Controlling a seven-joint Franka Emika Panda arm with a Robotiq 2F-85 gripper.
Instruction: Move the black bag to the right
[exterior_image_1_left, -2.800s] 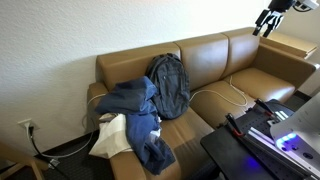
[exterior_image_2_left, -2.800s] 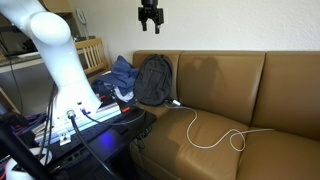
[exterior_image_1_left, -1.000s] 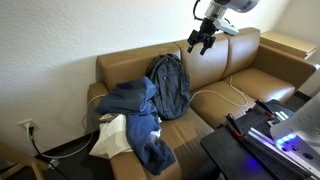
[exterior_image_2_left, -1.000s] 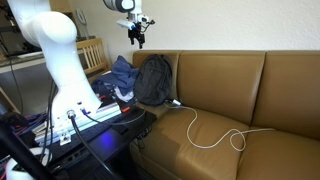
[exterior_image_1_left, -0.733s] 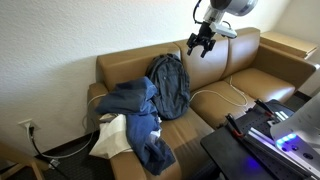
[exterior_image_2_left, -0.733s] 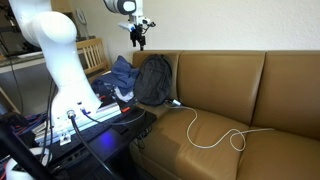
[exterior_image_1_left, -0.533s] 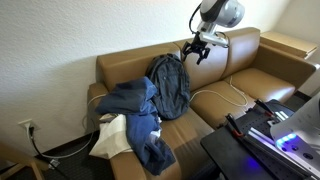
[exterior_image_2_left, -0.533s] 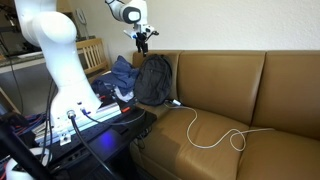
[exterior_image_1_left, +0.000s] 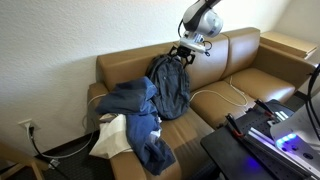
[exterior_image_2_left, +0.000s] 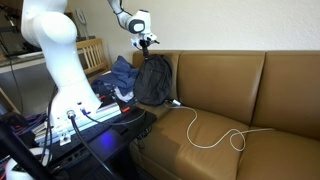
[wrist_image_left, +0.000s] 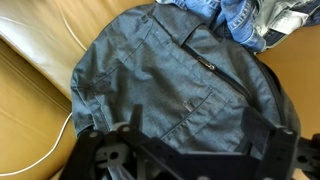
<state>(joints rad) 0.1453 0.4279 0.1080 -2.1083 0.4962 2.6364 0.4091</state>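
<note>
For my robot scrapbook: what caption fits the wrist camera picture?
Open gripper over the black bag on the brown couch.

White rounded arm (exterior_image_2_left: 48, 45), black fingers (wrist_image_left: 132, 130)

Bag (wrist_image_left: 170, 70) matt woven cloth; sofa (exterior_image_2_left: 230, 90) smooth, seemingly leather.

No text, label, brand, number or sign could be read in any view. The black bag (wrist_image_left: 170, 80) showed only plain dark fabric in the wrist view, with no legible mark. The lit equipment (exterior_image_1_left: 285, 135) at the edge of an exterior view was too small and blurred for any lettering to be made out.
</note>
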